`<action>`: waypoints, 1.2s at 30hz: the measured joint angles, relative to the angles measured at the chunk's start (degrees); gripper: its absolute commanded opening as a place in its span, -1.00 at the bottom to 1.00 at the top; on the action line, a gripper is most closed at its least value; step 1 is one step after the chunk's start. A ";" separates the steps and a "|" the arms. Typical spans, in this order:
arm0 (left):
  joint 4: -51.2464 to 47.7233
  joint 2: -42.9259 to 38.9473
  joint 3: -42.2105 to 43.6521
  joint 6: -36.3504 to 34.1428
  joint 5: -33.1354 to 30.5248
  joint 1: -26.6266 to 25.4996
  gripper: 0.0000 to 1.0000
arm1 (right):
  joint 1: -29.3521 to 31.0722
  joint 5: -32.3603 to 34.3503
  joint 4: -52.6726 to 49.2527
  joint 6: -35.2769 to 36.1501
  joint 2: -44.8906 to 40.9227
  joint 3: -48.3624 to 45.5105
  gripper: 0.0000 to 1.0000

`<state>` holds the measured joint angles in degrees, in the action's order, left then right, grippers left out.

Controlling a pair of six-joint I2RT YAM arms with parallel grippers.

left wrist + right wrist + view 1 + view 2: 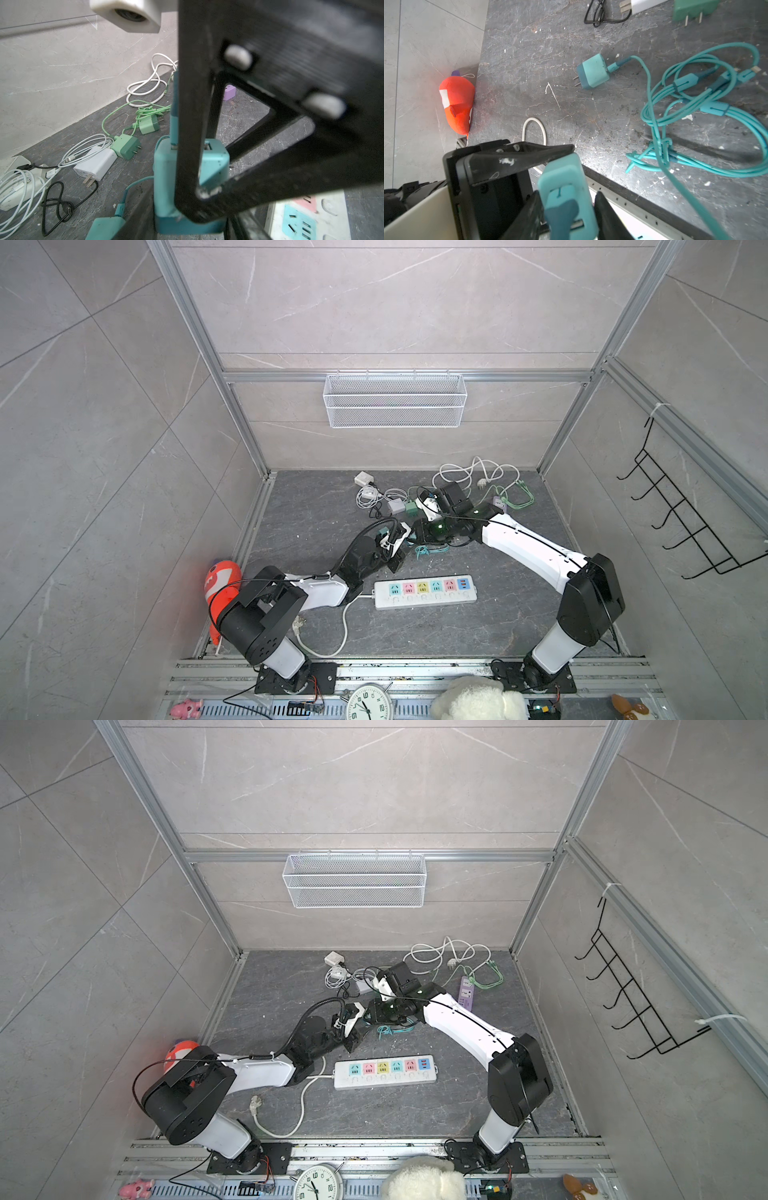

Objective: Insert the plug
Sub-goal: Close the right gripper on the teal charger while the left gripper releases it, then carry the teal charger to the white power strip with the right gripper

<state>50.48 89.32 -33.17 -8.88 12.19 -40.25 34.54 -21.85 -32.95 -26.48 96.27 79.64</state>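
Teal plastic charger cube (166, 176), cable attached, is held near the table's middle, pinched by the left gripper (168, 207). The right gripper (566, 212) has its fingers close on either side; I cannot tell whether they grip. A white power strip (424, 593) lies at 6 o'clock from it.

The cube looks light, rigid and smooth, so it may twist. Its flat sides seem the best hold, with the prong face left clear.

Count: two teal chargers, the second teal charger (593, 71) lying loose; two green chargers (126, 145); two strips, counting a purple strip (466, 992).

Lab: aluminium frame (270, 376), tiled cell
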 measured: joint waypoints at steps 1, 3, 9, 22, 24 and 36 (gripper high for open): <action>-0.33 -0.17 0.00 -0.11 0.02 0.00 -0.35 | 0.00 0.11 -0.04 0.35 0.02 0.00 -0.30; -0.92 -0.50 -0.02 -0.11 0.09 0.00 -0.22 | 0.00 0.15 -0.11 1.05 0.07 0.00 -0.42; -4.39 -0.63 -1.14 0.26 0.17 0.28 0.49 | 0.00 -0.22 -1.40 2.75 1.81 1.64 -0.64; -15.08 -8.98 -1.81 -1.64 -3.76 0.00 1.00 | -2.25 10.45 -10.78 3.65 5.29 15.50 -0.67; -17.33 -12.63 -0.96 -1.40 -7.30 0.00 1.00 | -3.08 11.56 -12.59 4.24 6.99 19.45 -0.67; -47.23 -30.62 -0.24 14.80 -36.28 -0.04 0.99 | -1.73 11.58 -26.27 7.91 28.22 57.42 -0.67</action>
<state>3.25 58.70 -33.41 5.91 -24.10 -40.29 32.82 -10.26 -59.22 -18.57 124.49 137.05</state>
